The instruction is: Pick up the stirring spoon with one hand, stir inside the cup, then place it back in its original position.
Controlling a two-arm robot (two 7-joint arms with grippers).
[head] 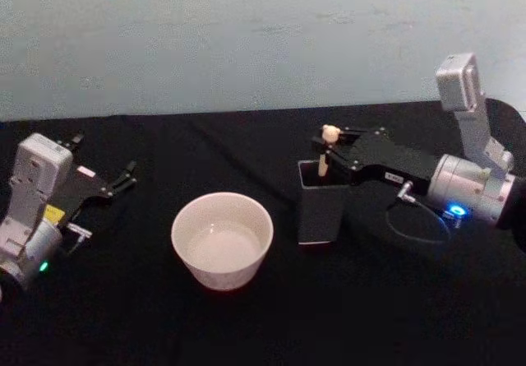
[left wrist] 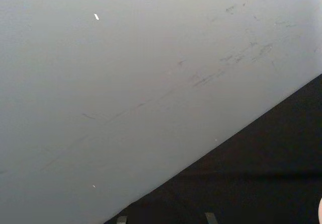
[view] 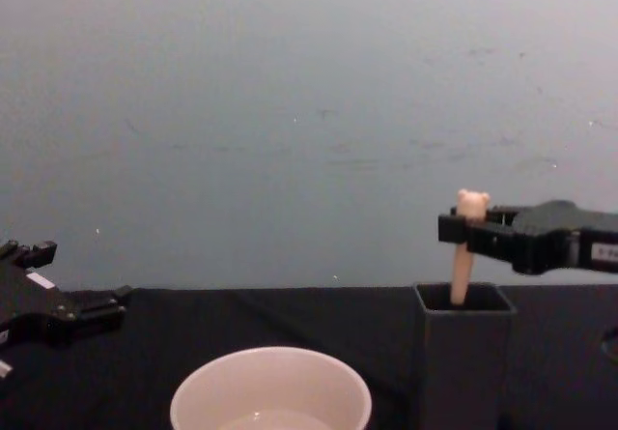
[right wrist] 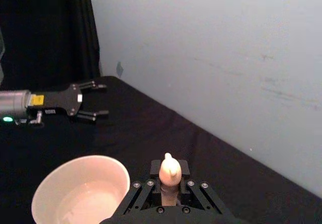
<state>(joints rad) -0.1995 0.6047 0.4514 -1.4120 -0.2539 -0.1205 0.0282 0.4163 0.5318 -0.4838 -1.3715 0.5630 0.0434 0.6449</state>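
The stirring spoon [head: 327,148] was gripped just below its bear head by the right end effector [head: 327,145], upright in the dark holder [head: 320,201] right of the cup [head: 222,238]. The placing step was judged underway; a release seemed needed next. The left end effector [head: 123,177] was held open at the far left.

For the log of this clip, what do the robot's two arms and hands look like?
Both arms have silver-grey cylindrical wrists and flat black hands. The left hand carries a yellow label, with a green wrist light. The right hand has a blue wrist light, a thin looping cable and a grey box-shaped camera mount.
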